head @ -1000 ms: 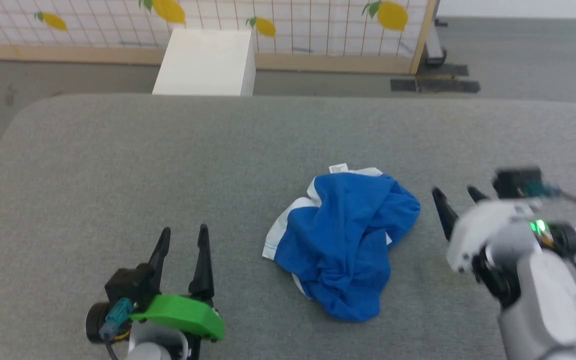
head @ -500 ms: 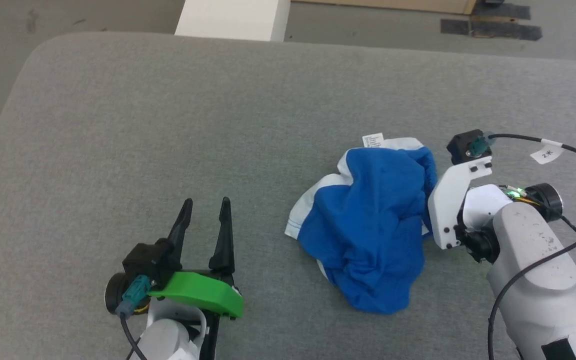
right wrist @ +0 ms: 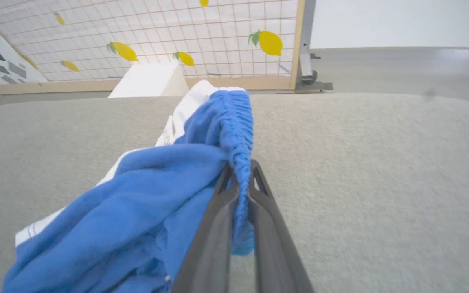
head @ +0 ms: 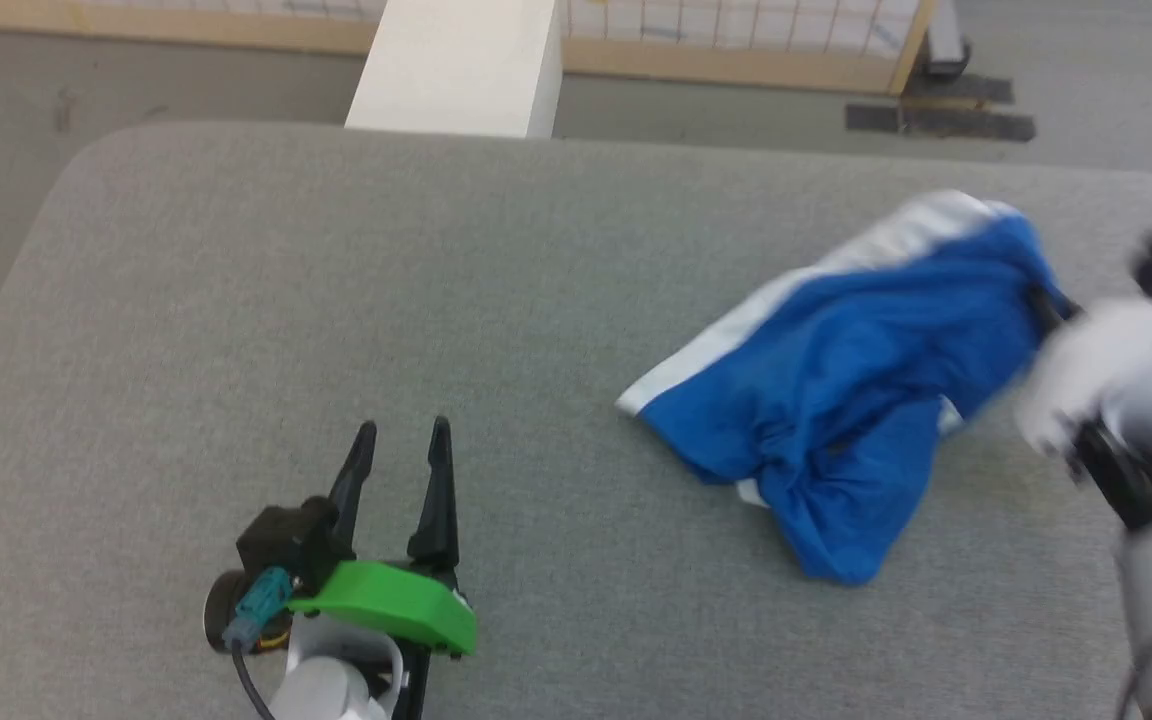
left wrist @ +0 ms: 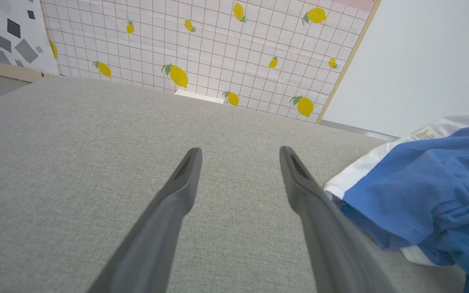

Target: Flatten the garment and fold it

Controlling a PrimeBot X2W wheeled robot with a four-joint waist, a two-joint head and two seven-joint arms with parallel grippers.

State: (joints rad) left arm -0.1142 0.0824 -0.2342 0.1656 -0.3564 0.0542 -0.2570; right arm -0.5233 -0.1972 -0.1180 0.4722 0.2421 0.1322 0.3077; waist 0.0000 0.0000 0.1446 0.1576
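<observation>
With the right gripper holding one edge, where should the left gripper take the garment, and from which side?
Probably the white band's loose corner of the garment, approached from the left, low over the grey surface. It lies flat and exposed facing the open left gripper, opposite the gathered edge pinched in the right gripper.

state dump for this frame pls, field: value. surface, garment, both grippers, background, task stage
surface: grey padded tabletop
garment: blue with a white band, crumpled, on the robot's right side of the tabletop
right gripper: shut on a gathered blue edge of the garment
left gripper: open, holding nothing, apart from the garment
background: white box, lemon-print screen
task stage: not flattened, no fold made
</observation>
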